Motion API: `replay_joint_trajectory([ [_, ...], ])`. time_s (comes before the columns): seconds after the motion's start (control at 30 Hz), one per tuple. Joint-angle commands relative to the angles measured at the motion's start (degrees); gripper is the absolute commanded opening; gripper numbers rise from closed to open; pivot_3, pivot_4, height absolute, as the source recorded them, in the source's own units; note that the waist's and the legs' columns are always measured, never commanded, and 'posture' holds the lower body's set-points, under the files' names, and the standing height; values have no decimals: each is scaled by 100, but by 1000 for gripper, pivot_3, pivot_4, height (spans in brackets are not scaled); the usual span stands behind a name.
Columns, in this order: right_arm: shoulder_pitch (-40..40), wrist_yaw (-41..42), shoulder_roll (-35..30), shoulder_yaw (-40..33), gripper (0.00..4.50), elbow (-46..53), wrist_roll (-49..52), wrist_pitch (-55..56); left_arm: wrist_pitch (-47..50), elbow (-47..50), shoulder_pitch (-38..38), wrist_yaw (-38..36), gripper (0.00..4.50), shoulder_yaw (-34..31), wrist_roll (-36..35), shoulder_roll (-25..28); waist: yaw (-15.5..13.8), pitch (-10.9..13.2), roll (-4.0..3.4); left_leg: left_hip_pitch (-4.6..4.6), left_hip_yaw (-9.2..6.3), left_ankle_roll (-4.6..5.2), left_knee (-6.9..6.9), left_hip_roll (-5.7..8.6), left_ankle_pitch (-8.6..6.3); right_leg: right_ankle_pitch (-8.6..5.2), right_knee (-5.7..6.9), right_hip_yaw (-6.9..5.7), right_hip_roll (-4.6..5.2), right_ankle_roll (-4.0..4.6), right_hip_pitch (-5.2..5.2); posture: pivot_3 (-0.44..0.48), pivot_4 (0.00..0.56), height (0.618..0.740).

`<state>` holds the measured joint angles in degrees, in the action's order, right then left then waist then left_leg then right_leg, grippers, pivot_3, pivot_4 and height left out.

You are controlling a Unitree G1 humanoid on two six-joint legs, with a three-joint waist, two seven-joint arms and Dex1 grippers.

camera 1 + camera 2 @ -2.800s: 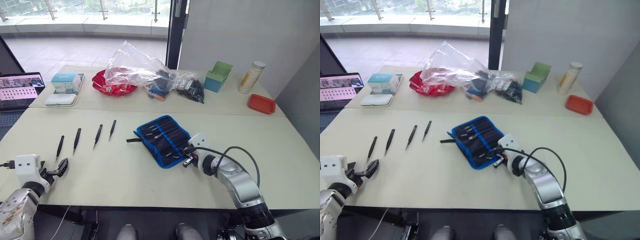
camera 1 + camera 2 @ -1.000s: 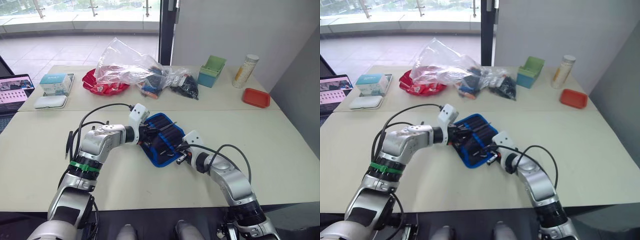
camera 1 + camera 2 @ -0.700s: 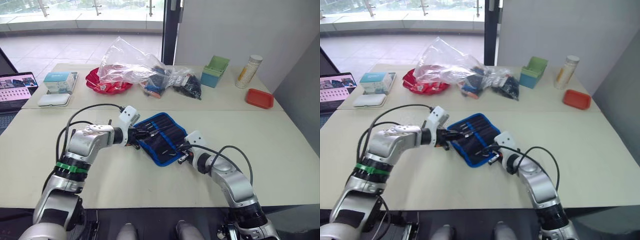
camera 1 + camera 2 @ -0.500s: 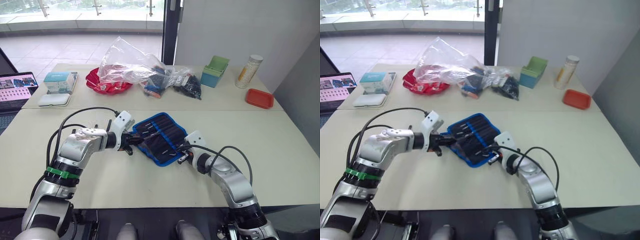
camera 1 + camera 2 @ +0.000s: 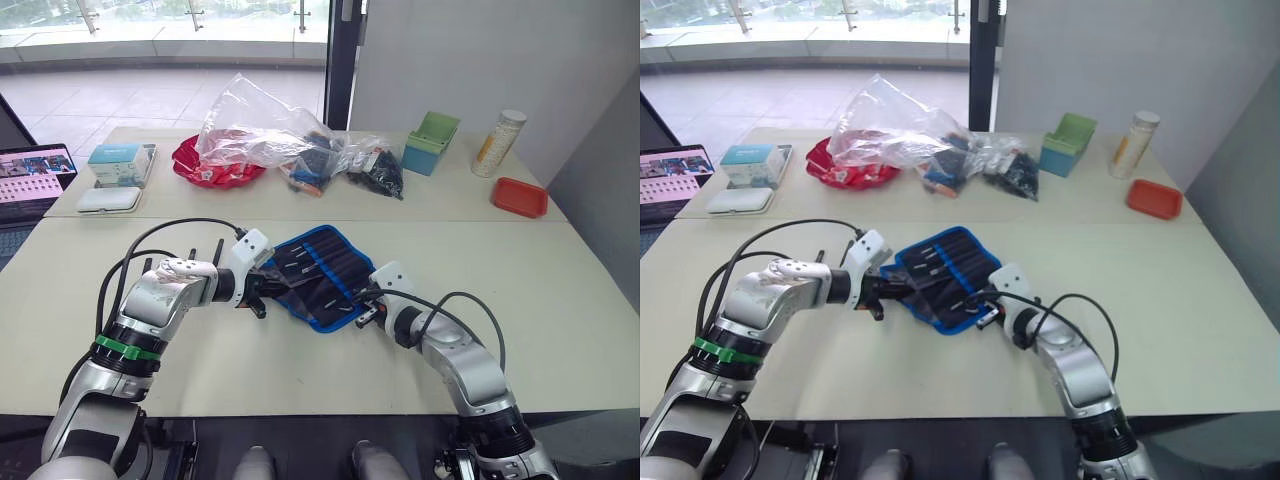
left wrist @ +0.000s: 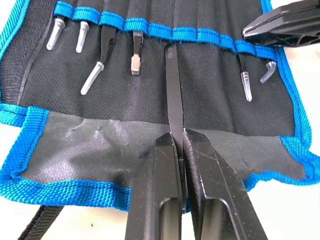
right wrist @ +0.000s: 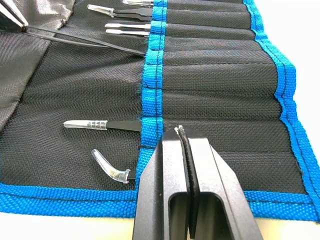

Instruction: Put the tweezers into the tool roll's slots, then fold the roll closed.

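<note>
Left wrist view: left gripper (image 6: 179, 142) is clamped on a slim black pointed metal tweezer (image 6: 172, 90), blunt end at a slot's blue edge on the open black fabric tool roll w/ bright blue edging (image 5: 318, 270), mid-table. Right gripper (image 7: 186, 137), fingers together w/ nothing btwn them, presses the roll's pocket side. Three more black tweezers (image 5: 218, 249) lie left of the roll.

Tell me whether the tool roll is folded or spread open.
Spread open. The tool roll lies flat on the table, its inner slots exposed, with tweezers going into one.
</note>
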<state>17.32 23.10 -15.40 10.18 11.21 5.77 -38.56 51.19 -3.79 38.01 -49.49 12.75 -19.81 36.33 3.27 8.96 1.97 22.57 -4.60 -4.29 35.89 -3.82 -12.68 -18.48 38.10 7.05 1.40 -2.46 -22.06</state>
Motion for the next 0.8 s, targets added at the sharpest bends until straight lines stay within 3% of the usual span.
replay_joint_trajectory([
  [0.03,-158,-77,-43,35,0,-211,-73,-241,-105,-98,271,58,24,29,163,-141,-20,0,0,0,0,0,1,0,0,0,0,0,0,0,0,0,150,740],
  [0.5,-236,-163,5,65,0,-72,-63,-409,-214,-497,683,-101,24,265,471,-573,-71,0,0,1,0,0,3,1,0,0,2,0,0,0,0,0,150,740],
  [0.63,-249,-190,28,121,0,-32,-70,-498,-649,-1019,877,-156,24,503,771,-767,-76,0,0,1,0,0,3,2,0,0,2,-1,0,0,0,0,150,740],
  [0.8,-287,-342,109,233,0,-34,-94,-876,-1379,-2269,1377,-24,24,593,1131,-1492,-84,-1,1,1,0,1,8,2,0,1,3,-2,0,0,2,0,150,740],
])
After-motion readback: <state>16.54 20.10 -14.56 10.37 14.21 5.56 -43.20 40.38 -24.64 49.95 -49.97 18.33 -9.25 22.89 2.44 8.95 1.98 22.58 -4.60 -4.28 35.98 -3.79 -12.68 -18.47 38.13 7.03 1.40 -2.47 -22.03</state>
